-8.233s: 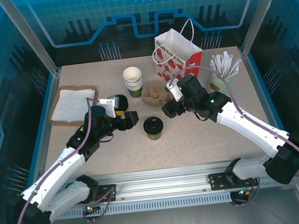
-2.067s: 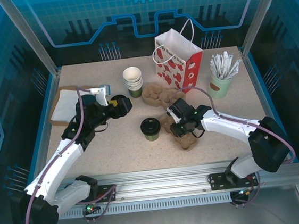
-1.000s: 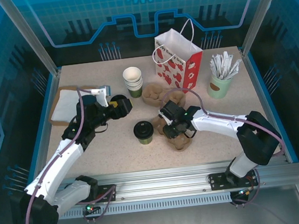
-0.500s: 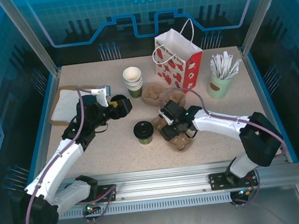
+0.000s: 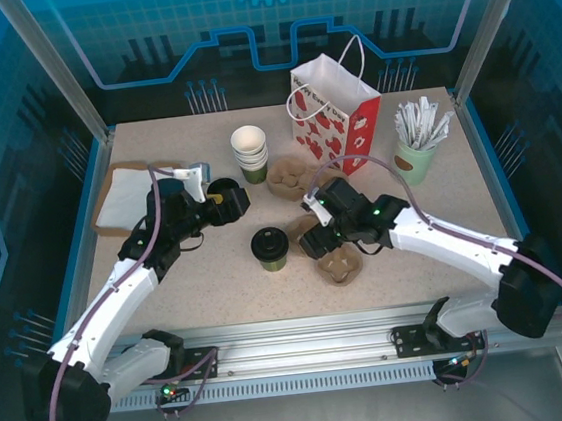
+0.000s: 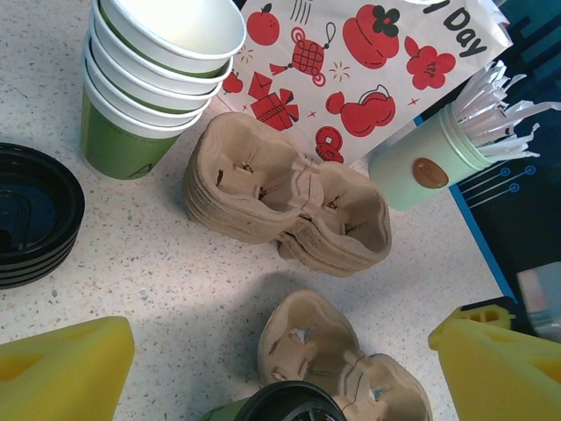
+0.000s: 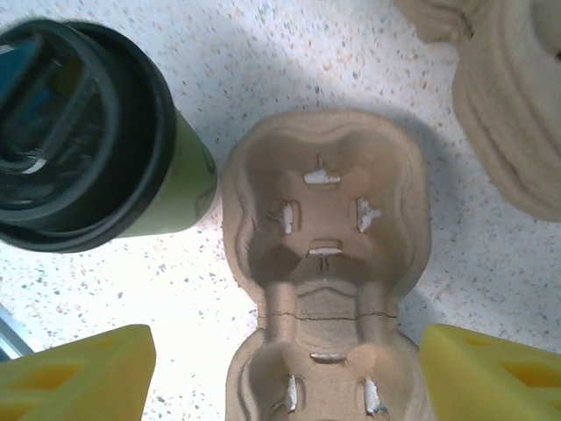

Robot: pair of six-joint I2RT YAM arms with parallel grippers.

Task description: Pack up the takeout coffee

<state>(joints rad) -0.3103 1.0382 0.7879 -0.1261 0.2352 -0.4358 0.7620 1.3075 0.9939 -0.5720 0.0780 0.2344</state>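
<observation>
On the speckled bench (image 5: 220, 297), the takeout coffee (image 5: 269, 249) stands centre frame, just beside a cardboard carrier (image 5: 339, 263); left gripper (image 5: 231, 198) and right gripper (image 5: 314, 239) show jaws wide apart, empty.

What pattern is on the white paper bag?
Red fruit and ornament prints on the bag, clearest in the left wrist view.

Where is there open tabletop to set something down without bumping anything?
Bare: tabletop between the takeout coffee and the near rail, and in front of the straw cup. Crowded: around cup stack, carrier stack and bag.
</observation>
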